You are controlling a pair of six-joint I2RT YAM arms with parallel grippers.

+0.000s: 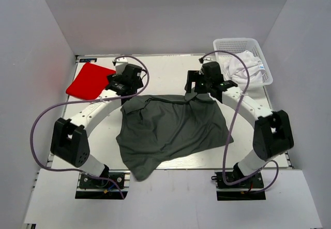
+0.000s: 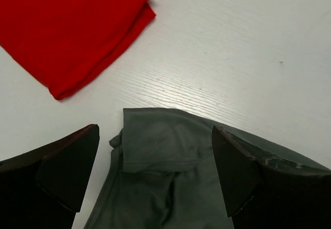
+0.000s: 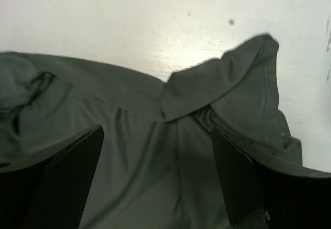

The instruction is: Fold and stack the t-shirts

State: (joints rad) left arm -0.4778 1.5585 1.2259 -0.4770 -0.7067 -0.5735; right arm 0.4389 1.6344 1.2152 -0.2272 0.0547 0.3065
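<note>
The dark grey t-shirt (image 1: pixel 170 128) lies crumpled and spread out in the middle of the table. The red t-shirt (image 1: pixel 89 80) lies folded at the far left; it also shows in the left wrist view (image 2: pixel 67 27). The white t-shirt (image 1: pixel 244 66) is bunched in the basket. My left gripper (image 1: pixel 130 87) is open over the grey shirt's far left corner (image 2: pixel 160 151), holding nothing. My right gripper (image 1: pixel 202 90) is open over the shirt's far right corner (image 3: pixel 222 89), where a sleeve is folded over; it holds nothing.
A white plastic mesh basket (image 1: pixel 261 50) stands at the far right corner of the table. Grey walls enclose the table on three sides. The arm cables loop beside both arms.
</note>
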